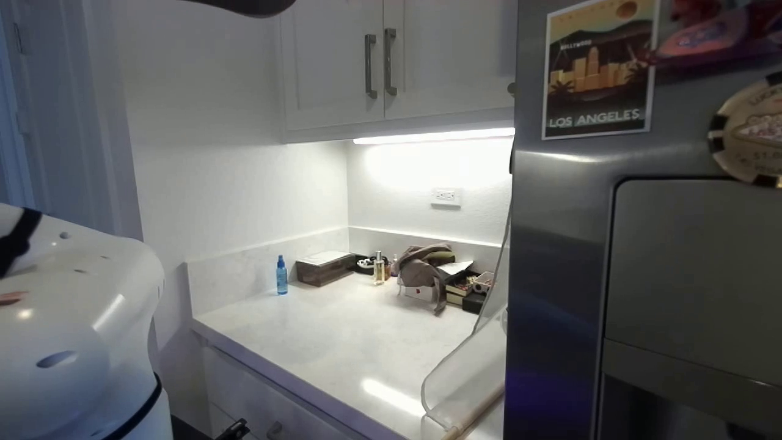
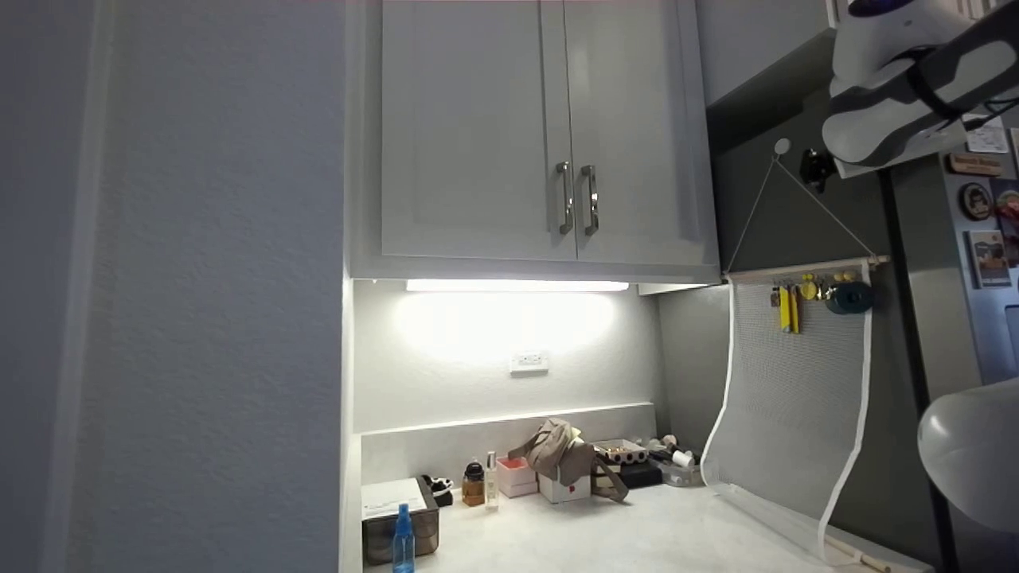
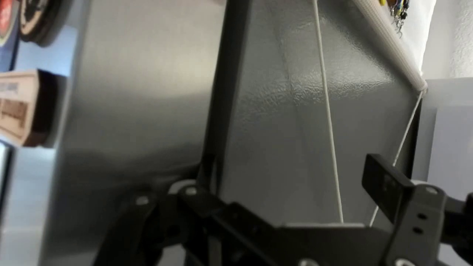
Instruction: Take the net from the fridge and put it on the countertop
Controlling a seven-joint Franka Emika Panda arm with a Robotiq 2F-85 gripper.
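Observation:
The net [image 2: 796, 390] is a whitish see-through mesh sheet with pale rods. It hangs by a thin cord from a round white hook [image 2: 782, 146] on the fridge's dark side. Its lower end reaches the white countertop [image 2: 637, 533] and also shows in an exterior view [image 1: 467, 360]. The grey fridge [image 1: 556, 244] stands beside the countertop [image 1: 317, 342]. My gripper [image 2: 816, 169] is near the hook, above the net's top rod. In the wrist view my gripper [image 3: 297, 173] is open and empty. One cord strand appears between the fingers, another passes behind the right finger. The hook is hidden there.
Keys and a dark green roll [image 2: 850, 298] hang at the net's top. White upper cabinets [image 2: 478, 135] are left of the gripper. A blue bottle [image 1: 281, 275], a brown box [image 1: 324, 269] and a taupe bag [image 1: 421, 266] stand along the countertop's back. Magnets [image 3: 22, 107] protrude from the fridge front.

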